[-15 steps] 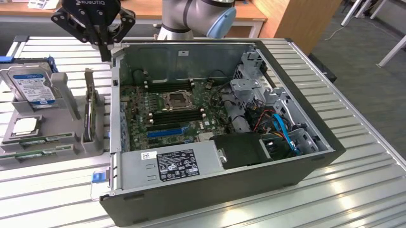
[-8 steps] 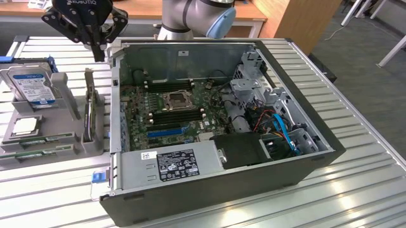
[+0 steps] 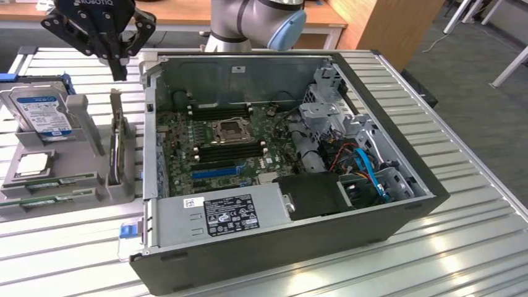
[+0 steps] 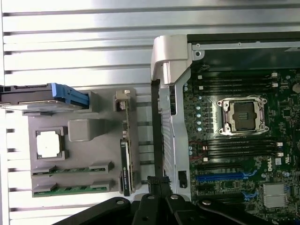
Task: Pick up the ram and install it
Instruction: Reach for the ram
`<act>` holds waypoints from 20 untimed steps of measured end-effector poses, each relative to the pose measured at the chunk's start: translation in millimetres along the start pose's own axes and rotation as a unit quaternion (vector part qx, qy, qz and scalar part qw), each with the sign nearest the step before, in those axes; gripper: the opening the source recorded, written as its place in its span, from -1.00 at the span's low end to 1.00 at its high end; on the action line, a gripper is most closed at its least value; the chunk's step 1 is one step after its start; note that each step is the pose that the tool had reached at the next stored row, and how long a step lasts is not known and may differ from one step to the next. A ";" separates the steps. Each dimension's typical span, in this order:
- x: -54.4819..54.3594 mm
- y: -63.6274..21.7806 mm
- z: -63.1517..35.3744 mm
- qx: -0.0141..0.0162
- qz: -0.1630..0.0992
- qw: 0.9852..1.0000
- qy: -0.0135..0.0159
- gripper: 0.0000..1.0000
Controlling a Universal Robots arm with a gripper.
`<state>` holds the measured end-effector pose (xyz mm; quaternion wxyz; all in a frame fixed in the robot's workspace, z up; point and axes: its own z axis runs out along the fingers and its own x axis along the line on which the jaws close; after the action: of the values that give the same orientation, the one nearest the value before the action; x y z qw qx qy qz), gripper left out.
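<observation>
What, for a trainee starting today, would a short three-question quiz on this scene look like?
1. True or false: the gripper holds a ram stick.
2. Where do the ram sticks lie? A) in motherboard slots; B) in the grey holder beside the case; C) on the hard drive.
3. Fill in: the processor socket inside the case is ____.
Key: 1 false, the gripper is shut and empty; 2 B; 3 empty.
</observation>
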<state>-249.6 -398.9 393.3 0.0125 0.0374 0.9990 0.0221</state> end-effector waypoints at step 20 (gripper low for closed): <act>35.3 -2.6 -0.9 0.000 0.000 1.000 0.000 -0.80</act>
<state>-285.1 -398.9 393.2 0.0125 0.0374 0.9990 0.0221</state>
